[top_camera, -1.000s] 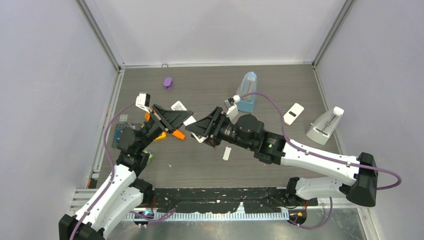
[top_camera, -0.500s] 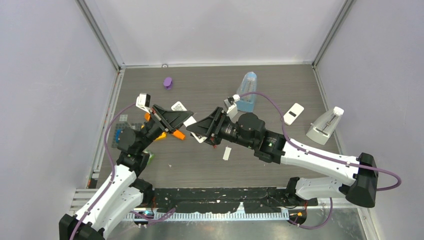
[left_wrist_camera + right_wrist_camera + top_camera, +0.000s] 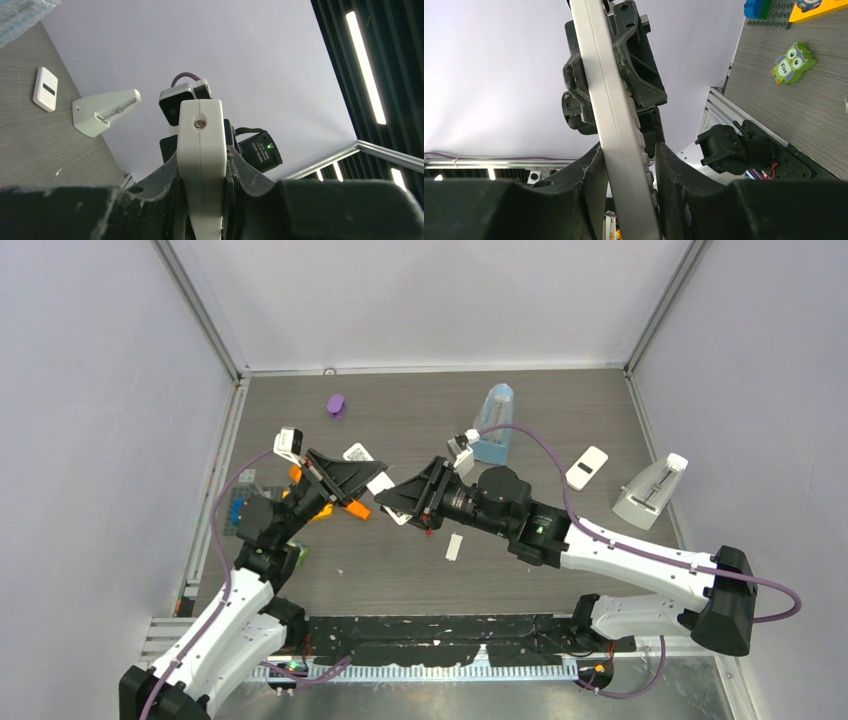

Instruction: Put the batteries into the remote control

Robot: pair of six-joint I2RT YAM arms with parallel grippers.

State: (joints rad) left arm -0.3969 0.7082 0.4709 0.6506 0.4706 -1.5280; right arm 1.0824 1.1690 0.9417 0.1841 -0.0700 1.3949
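Observation:
The white remote control (image 3: 384, 483) hangs in the air over the table's middle, spanning the two grippers. My left gripper (image 3: 362, 480) is shut on one end of it; in the left wrist view the remote control (image 3: 201, 150) stands edge-on, pinched between both fingers (image 3: 250, 175). My right gripper (image 3: 402, 502) straddles the other end. In the right wrist view the remote control (image 3: 616, 130) leans slantwise between the jaws, buttons toward the right finger (image 3: 674, 170), with a narrow gap still showing. I cannot make out the batteries in any view.
On the table lie a small white flat strip (image 3: 454, 547), a purple piece (image 3: 336, 405), a clear blue metronome (image 3: 493, 425), a small white remote-like slab (image 3: 587, 467), a white metronome (image 3: 650, 493), an orange part (image 3: 352, 508) and a green owl tile (image 3: 792, 61).
The right gripper's jaws have narrowed around the remote's end and the right arm has stayed in place. The left gripper keeps its hold unmoved.

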